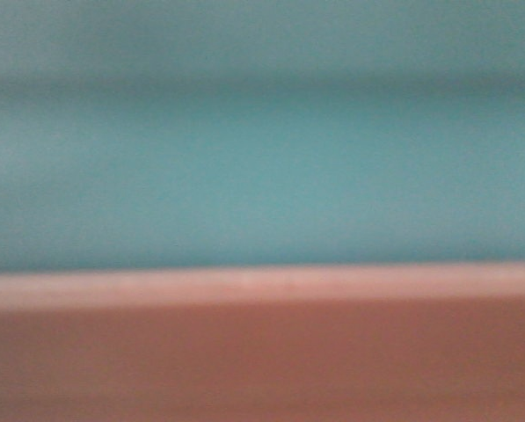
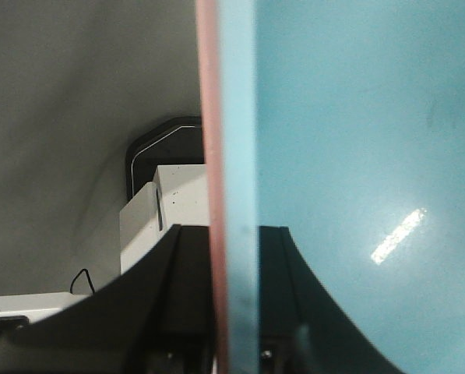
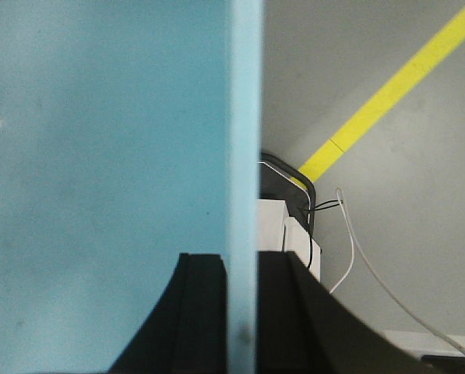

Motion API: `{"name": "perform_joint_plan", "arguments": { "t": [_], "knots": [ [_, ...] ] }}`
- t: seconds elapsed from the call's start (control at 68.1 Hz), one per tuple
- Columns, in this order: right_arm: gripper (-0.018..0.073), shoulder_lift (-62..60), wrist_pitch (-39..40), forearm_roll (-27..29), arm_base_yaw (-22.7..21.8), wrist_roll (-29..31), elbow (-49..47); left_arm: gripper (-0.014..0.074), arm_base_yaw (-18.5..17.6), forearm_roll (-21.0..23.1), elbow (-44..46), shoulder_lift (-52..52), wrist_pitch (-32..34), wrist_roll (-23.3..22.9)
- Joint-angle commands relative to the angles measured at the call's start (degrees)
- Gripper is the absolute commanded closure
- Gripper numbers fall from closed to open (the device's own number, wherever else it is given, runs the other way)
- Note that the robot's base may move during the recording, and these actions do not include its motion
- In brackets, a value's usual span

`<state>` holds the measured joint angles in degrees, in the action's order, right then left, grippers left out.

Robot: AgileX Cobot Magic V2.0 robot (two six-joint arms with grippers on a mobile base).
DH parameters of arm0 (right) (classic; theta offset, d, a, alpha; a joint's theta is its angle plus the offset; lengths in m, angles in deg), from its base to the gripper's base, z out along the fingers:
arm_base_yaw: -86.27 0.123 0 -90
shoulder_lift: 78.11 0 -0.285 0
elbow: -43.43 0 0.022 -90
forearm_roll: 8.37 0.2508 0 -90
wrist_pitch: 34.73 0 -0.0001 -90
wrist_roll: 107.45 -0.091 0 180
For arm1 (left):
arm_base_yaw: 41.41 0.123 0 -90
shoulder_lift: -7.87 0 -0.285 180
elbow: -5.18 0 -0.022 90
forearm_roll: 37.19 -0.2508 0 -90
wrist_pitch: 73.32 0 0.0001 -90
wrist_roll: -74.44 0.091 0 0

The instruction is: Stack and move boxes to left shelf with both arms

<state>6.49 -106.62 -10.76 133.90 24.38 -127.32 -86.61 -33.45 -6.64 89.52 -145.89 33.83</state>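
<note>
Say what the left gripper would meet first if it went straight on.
Probably the light blue box. The left gripper straddles its wall, nested in the pink box, so the inner finger heads for its floor; depth unclear.

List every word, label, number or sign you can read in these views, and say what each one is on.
None: no text can be read in any view.
The blue box and pink box show plain walls, and the front view is blurred.
The yellow floor stripe carries no lettering.
</note>
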Motion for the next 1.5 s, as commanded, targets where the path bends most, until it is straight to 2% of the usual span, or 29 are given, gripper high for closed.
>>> {"name": "perform_joint_plan", "arguments": {
  "t": [0.0,1.483],
  "knots": [
    [0.0506,-2.0,-3.5,1.0,0.2,0.2,-1.9,0.0608,-0.8,4.8,2.1,-1.9,-4.3,-0.1],
    [0.0506,-2.0,-3.6,1.0,0.2,0.2,-1.9,0.0608,-0.8,4.9,2.1,-1.9,-4.3,-0.1]
  ]
}}
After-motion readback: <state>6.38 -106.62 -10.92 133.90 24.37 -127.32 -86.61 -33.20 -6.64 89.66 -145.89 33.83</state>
